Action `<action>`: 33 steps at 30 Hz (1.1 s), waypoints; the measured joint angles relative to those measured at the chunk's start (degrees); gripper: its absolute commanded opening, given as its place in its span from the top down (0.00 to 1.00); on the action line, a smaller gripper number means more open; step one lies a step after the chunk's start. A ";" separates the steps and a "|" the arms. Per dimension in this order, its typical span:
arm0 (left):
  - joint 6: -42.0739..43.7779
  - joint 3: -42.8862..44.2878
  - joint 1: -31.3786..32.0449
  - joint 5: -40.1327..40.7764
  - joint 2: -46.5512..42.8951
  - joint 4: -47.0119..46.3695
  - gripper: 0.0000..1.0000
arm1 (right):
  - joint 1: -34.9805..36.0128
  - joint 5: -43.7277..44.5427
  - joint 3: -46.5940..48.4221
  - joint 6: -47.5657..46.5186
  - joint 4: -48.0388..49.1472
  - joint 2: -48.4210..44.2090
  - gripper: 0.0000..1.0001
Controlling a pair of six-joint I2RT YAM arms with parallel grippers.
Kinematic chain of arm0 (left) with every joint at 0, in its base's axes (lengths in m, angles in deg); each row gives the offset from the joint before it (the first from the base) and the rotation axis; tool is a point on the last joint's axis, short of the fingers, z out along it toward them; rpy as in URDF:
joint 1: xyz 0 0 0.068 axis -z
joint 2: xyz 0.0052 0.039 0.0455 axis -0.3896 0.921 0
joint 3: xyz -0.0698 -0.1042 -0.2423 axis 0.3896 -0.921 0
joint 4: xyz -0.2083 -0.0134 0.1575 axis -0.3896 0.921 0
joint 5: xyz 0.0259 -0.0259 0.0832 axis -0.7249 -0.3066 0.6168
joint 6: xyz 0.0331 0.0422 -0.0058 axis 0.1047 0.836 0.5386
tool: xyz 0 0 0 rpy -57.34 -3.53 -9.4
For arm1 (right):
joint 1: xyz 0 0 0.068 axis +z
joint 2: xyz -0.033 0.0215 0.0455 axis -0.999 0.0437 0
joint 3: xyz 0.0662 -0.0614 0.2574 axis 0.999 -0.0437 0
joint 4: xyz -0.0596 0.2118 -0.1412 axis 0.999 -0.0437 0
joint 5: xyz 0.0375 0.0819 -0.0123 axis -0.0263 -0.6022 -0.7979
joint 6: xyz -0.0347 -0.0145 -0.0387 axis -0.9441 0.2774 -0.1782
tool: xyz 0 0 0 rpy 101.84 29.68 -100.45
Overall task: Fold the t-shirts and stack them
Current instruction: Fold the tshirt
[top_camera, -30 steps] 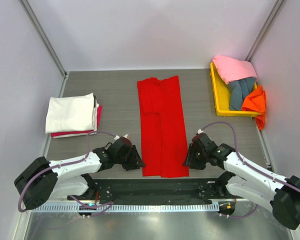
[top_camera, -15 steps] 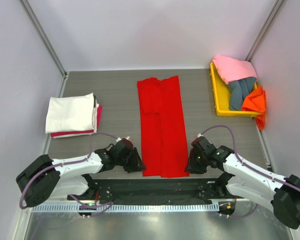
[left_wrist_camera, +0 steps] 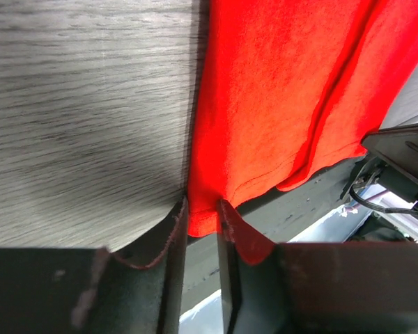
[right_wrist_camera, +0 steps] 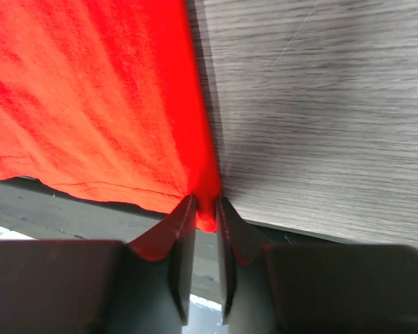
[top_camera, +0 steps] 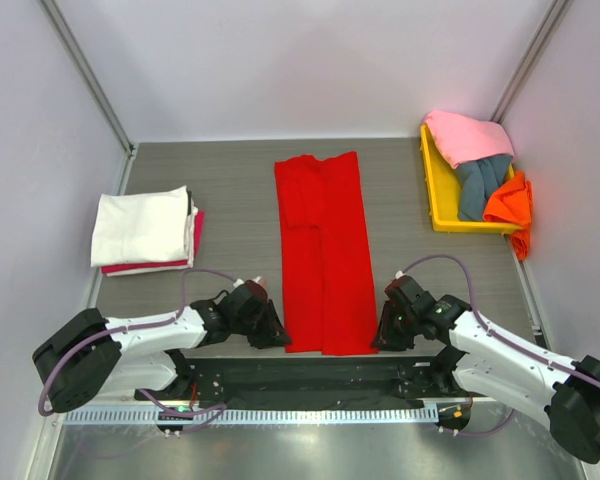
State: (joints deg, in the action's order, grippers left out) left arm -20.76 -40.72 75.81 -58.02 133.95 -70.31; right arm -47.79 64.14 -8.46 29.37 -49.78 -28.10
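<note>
standing beside the rig, i saw a bright red cloth t-shirt [top_camera: 323, 255] lying as a long narrow strip down the middle of the grey wood-grain table [top_camera: 230, 190]. its near hem reached just past the table's front edge, by the black base rail [top_camera: 310, 378]. the left gripper [top_camera: 276, 336] was down low at the near left corner of that hem. its wrist view showed the two dark fingers [left_wrist_camera: 177, 229] pinched onto the corner of red cloth, the fabric filling the narrow gap between them. the right gripper [top_camera: 380, 336] mirrored it at the near right corner, its fingers [right_wrist_camera: 183, 223] likewise clenched on the red hem. over on the left of the table, well apart from the strip, sat a folded cream-white t-shirt [top_camera: 140, 225] stacked on a folded pink-red garment [top_camera: 145, 268]. at the far right stood a yellow plastic tray [top_camera: 432, 195]. it held a crumpled pink t-shirt [top_camera: 467, 135] at its far end and a grey-blue t-shirt [top_camera: 477, 188] in its middle, with an orange t-shirt [top_camera: 508, 205] draped over its right rim.
</note>
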 measured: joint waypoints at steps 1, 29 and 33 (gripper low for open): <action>0.00 -0.02 0.04 0.02 0.00 0.00 0.83 | 0.00 -0.07 0.00 0.04 0.07 0.00 0.81; -1.99 4.94 -10.43 0.20 -7.93 3.13 1.00 | -2.03 9.14 21.09 -5.55 -3.45 7.93 0.99; -0.98 10.67 -15.93 0.17 -2.08 1.11 1.00 | -6.49 12.26 26.36 -9.22 -2.08 14.95 0.99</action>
State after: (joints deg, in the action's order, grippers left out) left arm -21.74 -30.05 59.88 -57.84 131.87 -69.19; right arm -54.28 76.40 17.90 20.15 -51.85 -13.15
